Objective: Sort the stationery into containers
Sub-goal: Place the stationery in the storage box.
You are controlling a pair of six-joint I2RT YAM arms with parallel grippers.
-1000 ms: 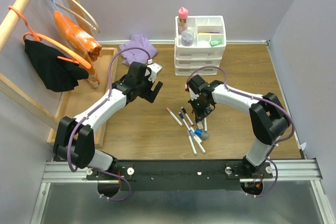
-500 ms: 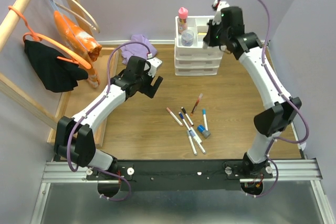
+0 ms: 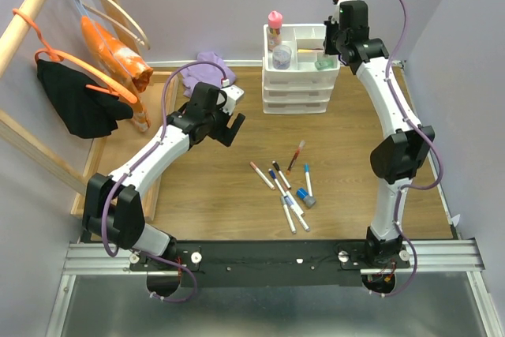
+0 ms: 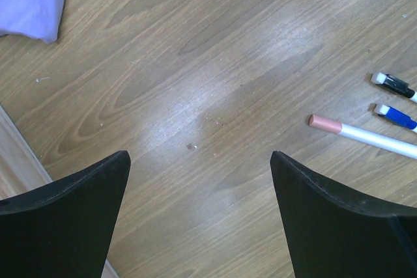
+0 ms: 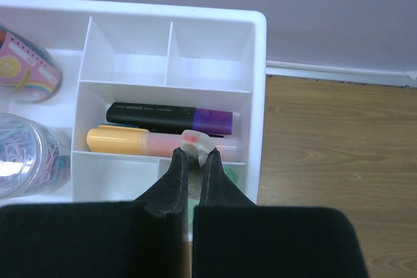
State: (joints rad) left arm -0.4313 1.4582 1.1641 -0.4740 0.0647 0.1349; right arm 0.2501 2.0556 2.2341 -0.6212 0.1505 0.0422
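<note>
The right gripper (image 5: pixel 195 153) is pinched tight on what looks like a thin white marker (image 5: pixel 197 140) with a red tip, seen end-on just past its fingertips. It hangs directly over the tray's (image 5: pixel 259 63) long compartment, where an orange highlighter (image 5: pixel 117 140) and a black-and-purple highlighter (image 5: pixel 163 116) already lie. Let go from here, it may land crosswise on those two or topple over the divider beneath the fingers into the next slot. The left gripper (image 4: pixel 199 157) hangs wide open and empty, with loose markers (image 4: pixel 365 133) on the table (image 4: pixel 195 63) ahead to its right.

no words, brands or numbers could be read anywhere. the black highlighter (image 5: pixel 153 116) carried a line of faint grey print, too small to make out, and the pink label of the glue bottle (image 5: pixel 26 73) showed only coloured patterns.
</note>
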